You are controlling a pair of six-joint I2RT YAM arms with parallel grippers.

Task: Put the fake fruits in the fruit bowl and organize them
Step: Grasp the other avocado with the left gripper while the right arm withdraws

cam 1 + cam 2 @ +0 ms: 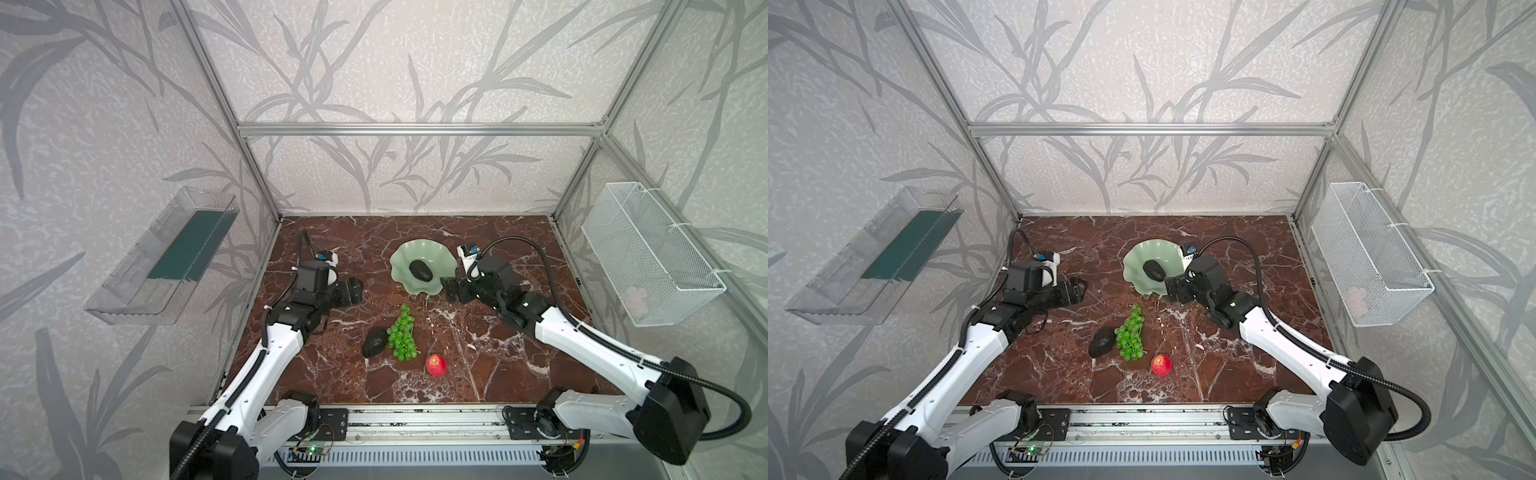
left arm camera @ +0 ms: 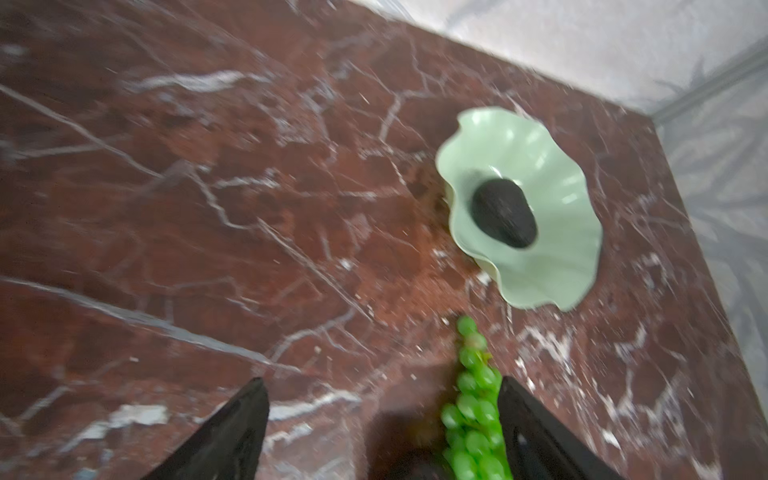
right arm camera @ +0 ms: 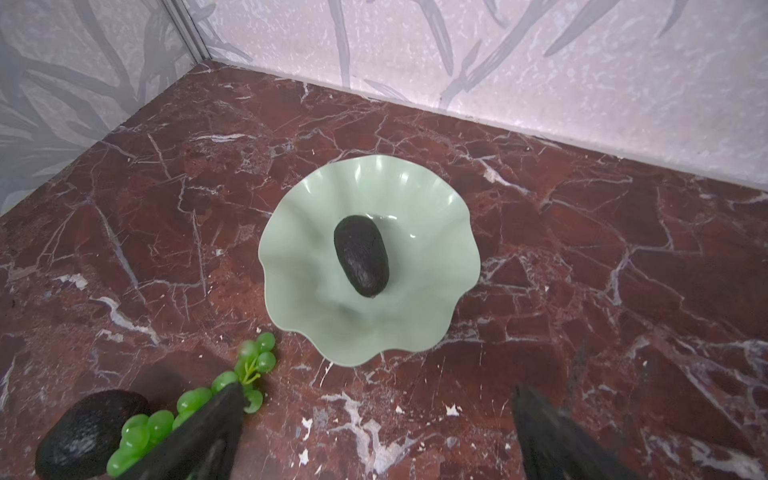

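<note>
In both top views the left arm (image 1: 274, 345) is stretching in from the 7 o'clock corner and bending at the wrist, so that the left gripper (image 1: 356, 291) is pointing toward 3 o'clock. In the left wrist view its two dark fingers (image 2: 232, 432) are standing apart with nothing clamped between them. The right arm (image 1: 582, 340) is reaching in from 4 o'clock and the right gripper (image 1: 446, 287) is aiming toward 9 o'clock, its fingers (image 3: 199, 436) standing wide apart and gripping nothing in the right wrist view.
</note>
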